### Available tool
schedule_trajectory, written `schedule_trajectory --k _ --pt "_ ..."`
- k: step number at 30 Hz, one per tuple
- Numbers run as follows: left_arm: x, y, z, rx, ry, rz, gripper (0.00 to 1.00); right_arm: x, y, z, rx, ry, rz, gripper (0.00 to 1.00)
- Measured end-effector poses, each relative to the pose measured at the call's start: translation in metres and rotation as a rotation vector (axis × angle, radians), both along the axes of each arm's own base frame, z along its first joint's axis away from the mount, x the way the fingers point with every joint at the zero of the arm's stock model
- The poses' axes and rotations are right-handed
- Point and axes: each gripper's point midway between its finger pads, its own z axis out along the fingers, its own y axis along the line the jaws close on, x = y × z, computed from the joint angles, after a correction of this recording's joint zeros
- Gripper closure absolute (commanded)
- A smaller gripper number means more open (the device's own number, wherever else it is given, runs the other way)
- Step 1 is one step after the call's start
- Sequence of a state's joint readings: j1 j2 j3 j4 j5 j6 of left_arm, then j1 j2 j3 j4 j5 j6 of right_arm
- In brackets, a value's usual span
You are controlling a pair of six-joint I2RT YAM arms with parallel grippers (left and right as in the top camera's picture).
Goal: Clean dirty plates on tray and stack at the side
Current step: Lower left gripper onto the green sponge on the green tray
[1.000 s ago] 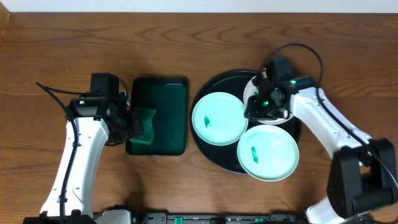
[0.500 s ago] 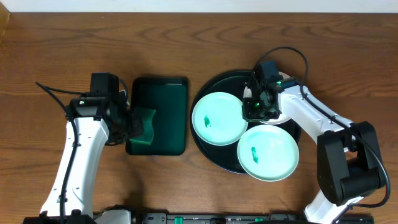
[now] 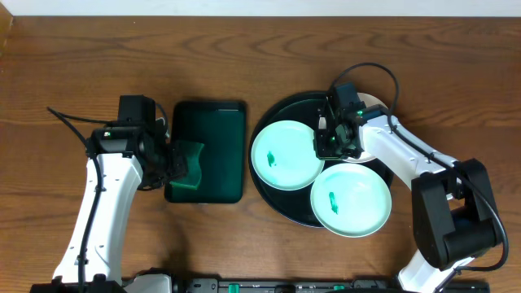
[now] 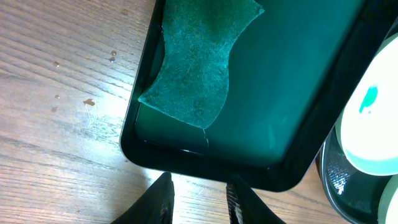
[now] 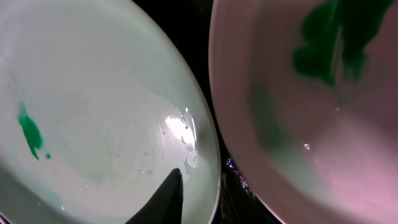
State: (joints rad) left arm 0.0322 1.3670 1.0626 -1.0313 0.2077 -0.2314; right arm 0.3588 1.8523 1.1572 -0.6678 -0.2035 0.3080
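Observation:
Three pale plates lie on the round black tray (image 3: 277, 114). The left plate (image 3: 285, 155) and the front plate (image 3: 352, 199) each show a green smear. The back plate (image 3: 373, 155) is mostly under my right arm. My right gripper (image 3: 330, 144) is at the left plate's right rim. In the right wrist view one finger (image 5: 171, 196) lies over that plate (image 5: 93, 112) just inside its rim, and the other finger is hidden in the dark gap. A second smeared plate (image 5: 323, 137) is beside it. My left gripper (image 4: 199, 183) stands slightly open above the dark green tray, empty.
A green sponge (image 4: 196, 62) lies in the dark green rectangular tray (image 3: 216, 122) left of the black tray, just ahead of my left fingers. Brown wooden table (image 3: 244, 49) surrounds both trays.
My right gripper has lowered to the left plate's rim, and its jaws have narrowed. The left arm, sponge and plates have not moved.

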Motion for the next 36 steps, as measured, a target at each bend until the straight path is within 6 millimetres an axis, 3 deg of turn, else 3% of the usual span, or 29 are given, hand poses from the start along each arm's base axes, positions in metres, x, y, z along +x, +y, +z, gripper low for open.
schedule_trajectory --k 11,18,21,27,36 --pt "0.0 0.0 0.0 0.0 0.0 0.0 0.7 -0.002 -0.003 -0.006 -0.013 0.001 -0.014 0.94" --pt "0.0 0.0 0.0 0.0 0.0 0.0 0.7 -0.003 -0.005 -0.008 -0.017 0.007 -0.032 0.9" --pt "0.0 0.0 0.0 0.0 0.0 0.0 0.7 -0.005 -0.006 -0.01 -0.018 0.013 -0.042 0.98" --pt "0.001 0.0 0.0 0.001 -0.006 -0.002 0.64 -0.005 -0.006 -0.01 -0.017 0.013 -0.051 0.99" --pt "0.011 -0.007 0.002 0.013 -0.047 -0.03 0.69 -0.005 -0.005 -0.01 -0.017 0.013 -0.051 0.98"
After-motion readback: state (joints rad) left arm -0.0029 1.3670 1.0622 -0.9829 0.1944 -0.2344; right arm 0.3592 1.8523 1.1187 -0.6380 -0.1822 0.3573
